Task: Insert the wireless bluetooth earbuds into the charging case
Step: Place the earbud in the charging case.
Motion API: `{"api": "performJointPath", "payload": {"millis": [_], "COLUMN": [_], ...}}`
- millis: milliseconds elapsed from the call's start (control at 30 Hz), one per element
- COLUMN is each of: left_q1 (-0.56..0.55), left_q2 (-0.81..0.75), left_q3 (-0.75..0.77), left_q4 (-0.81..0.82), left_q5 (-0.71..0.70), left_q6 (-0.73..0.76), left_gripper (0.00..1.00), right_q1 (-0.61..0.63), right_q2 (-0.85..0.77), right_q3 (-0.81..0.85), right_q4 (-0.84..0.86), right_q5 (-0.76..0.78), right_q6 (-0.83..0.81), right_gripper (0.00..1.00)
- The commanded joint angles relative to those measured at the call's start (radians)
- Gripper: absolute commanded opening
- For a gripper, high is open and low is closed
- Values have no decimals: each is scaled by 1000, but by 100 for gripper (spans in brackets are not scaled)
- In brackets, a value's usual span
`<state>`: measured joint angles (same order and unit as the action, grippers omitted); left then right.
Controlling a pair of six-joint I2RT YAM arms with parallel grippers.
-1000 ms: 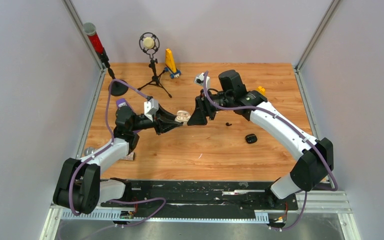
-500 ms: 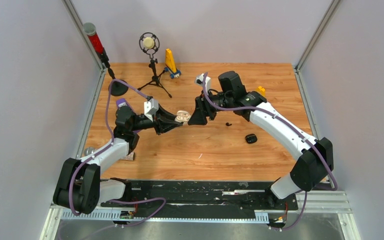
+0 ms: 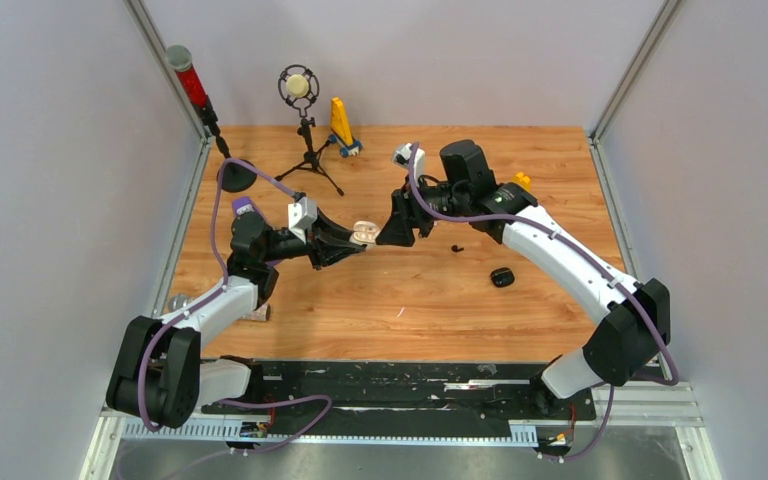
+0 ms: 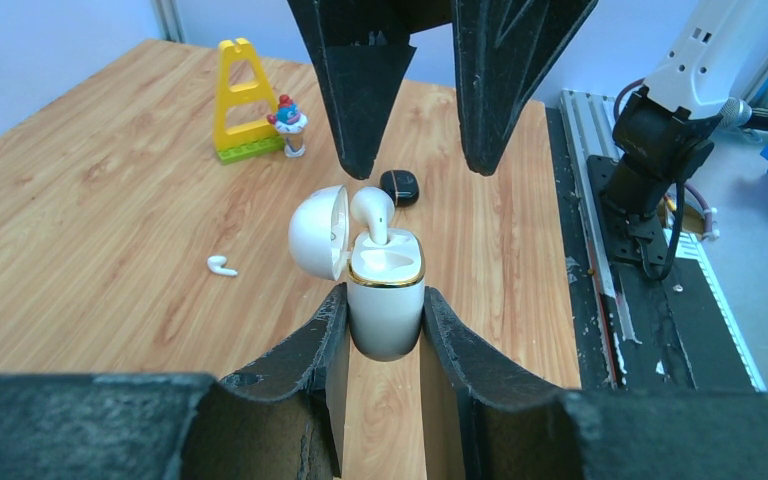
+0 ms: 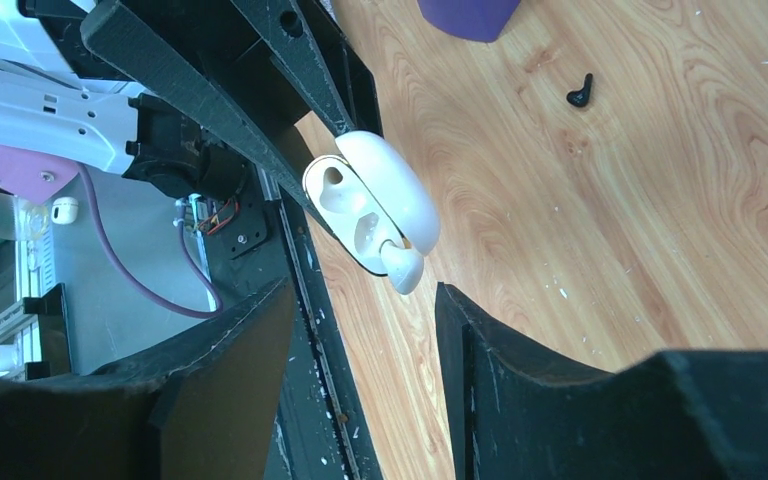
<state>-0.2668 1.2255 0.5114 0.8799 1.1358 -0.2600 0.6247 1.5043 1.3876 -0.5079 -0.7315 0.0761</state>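
left gripper (image 4: pixel 384 300) clamps white case (image 4: pixel 385 335) | earbud (image 4: pixel 372 210) seemingly half-seated | right gripper (image 5: pixel 365 295) parted

A microphone (image 3: pixel 299 88) on a black tripod stands near the far edge of a wooden table (image 3: pixel 550 150). Just right of it sits a yellow toy-brick tower (image 3: pixel 340 122), a blue base (image 4: pixel 288 121) at its foot. Left of it, a red-topped pole (image 3: pixel 188 78) leans from a round black base (image 3: pixel 237 176). A purple object (image 3: pixel 243 207) lies front-left of the microphone.
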Motion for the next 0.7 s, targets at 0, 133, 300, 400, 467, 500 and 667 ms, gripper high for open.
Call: {"api": "performJointPath", "payload": {"millis": [0, 133, 300, 400, 467, 500, 667], "left_q1": [-2, -2, -2, -2, -2, -2, -2], "left_q2": [-17, -20, -21, -21, -21, -21, -21], "left_q3": [3, 4, 4, 4, 4, 4, 4], "left_q4": [45, 45, 45, 45, 45, 45, 45], "left_q5": [10, 11, 11, 12, 12, 13, 12], "left_q6": [12, 10, 11, 11, 11, 12, 13], "left_gripper": [24, 24, 24, 24, 24, 24, 24], "right_q1": [-8, -8, -9, -8, -8, -8, -8], "right_q2": [-16, 7, 14, 16, 18, 17, 10], "right_q3": [-9, -2, -5, -11, -17, -19, -31], "right_q4": [53, 56, 58, 61, 63, 65, 74], "right_q5": [20, 11, 0, -3, -7, -10, -29], "right_q6": [-5, -4, -8, -12, -13, -13, -16], "right_gripper": [56, 56, 56, 56, 56, 56, 56]}}
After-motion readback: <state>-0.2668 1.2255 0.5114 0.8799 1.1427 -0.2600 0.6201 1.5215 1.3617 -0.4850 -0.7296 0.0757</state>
